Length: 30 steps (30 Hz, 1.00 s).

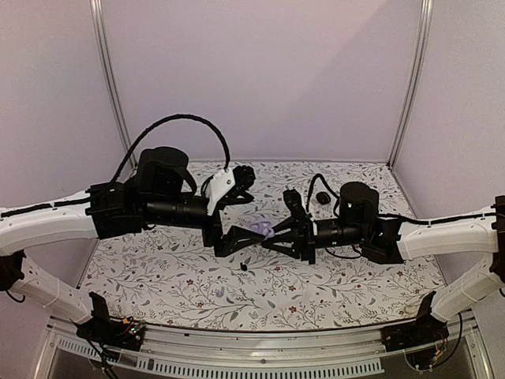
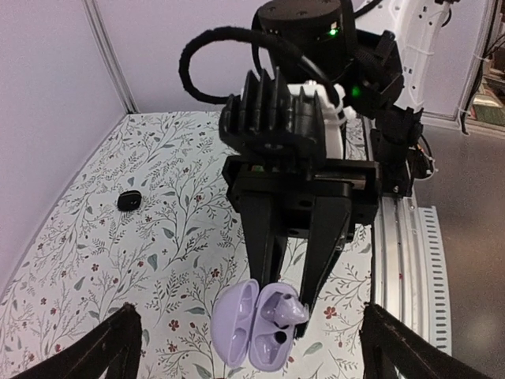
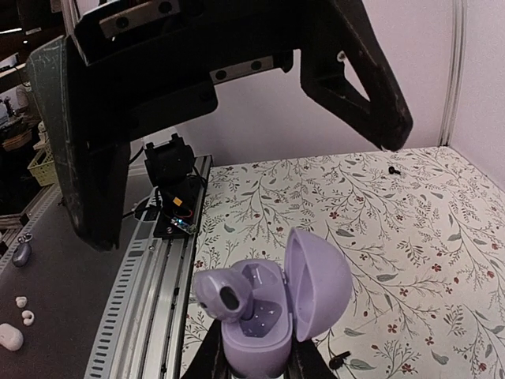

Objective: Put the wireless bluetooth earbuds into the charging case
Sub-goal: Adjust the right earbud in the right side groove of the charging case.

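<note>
The charging case (image 3: 316, 288) is pale lavender, and its lid stands open. My right gripper (image 3: 256, 367) is shut on the case's base and holds it above the patterned cloth. One lavender earbud (image 3: 225, 292) sits tilted in a socket and sticks out over the rim; it also shows in the left wrist view as the earbud (image 2: 288, 312). The other socket (image 2: 272, 347) looks empty. My left gripper (image 2: 245, 320) is open, its fingers spread wide to either side of the case (image 2: 252, 324) and touching nothing. From above, the case (image 1: 262, 229) lies between the left gripper (image 1: 237, 238) and the right gripper (image 1: 278, 234).
A small black rounded piece (image 2: 129, 200) lies on the cloth toward the back wall. A tiny black bit (image 3: 339, 362) lies on the cloth just below the case, and another black bit (image 3: 393, 169) farther off. A metal rail (image 3: 150, 268) runs along the table's near edge.
</note>
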Available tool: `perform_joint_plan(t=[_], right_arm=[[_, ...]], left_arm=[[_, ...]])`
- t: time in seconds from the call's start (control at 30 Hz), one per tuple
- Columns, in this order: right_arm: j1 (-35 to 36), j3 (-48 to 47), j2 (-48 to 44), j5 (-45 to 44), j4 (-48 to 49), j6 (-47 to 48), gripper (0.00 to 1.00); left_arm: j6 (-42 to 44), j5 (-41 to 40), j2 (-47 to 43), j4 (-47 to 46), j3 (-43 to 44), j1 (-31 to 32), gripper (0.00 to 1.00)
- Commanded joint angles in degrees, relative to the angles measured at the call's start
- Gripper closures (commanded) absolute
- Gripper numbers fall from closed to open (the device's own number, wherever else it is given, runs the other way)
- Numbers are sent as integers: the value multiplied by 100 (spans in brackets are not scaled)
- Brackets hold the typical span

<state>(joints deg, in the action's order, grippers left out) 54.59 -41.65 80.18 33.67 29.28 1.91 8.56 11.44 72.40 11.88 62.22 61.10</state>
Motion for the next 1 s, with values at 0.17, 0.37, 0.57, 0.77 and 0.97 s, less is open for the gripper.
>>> perform_joint_plan(t=[0.17, 0.37, 0.57, 0.77, 0.97], right_arm=[[-17, -220, -75, 486, -229, 203, 100], [-13, -221, -73, 460, -254, 245, 100], [-13, -217, -86, 424, -276, 283, 100], [-14, -190, -108, 293, -269, 295, 100], [-110, -83, -156, -11, -127, 155, 100]], left_arm=[[-151, 129, 273, -88, 58, -159, 4], [-258, 80, 397, -142, 84, -268, 4], [-334, 28, 536, -104, 124, -328, 4], [-400, -5, 502, -96, 77, -431, 5], [-422, 351, 174, -376, -152, -451, 4]])
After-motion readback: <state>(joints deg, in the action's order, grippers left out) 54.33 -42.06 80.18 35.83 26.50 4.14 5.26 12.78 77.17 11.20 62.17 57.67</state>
